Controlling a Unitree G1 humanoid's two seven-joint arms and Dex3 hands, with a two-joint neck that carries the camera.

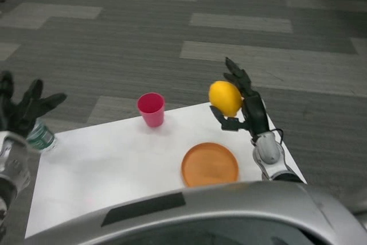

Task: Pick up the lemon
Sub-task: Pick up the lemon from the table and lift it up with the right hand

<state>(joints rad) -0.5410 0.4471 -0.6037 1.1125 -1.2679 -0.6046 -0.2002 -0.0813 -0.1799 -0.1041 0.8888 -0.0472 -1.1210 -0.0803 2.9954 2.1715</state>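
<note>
Grey striped carpet fills the background, with my white table (114, 164) below it in the head view. My right hand (246, 104) is raised over the table's far right corner with the lemon (225, 98) in it: the fingers reach up behind the fruit and the thumb hooks under its lower edge, so the lemon sits clear of the table top. Its long axis looks tilted, upper end leaning left and lower end pointing down towards the right, though the fruit is nearly round and I cannot tell where the tips are. Below it, an orange plate (210, 164) lies flat on the table. A pink cup (151, 109) stands upright near the far edge, well apart from the plate. My left hand (23, 109) hangs off the table's left side, fingers spread and holding nothing. Just beside it a bottle (41, 137) shows at the table corner.
</note>
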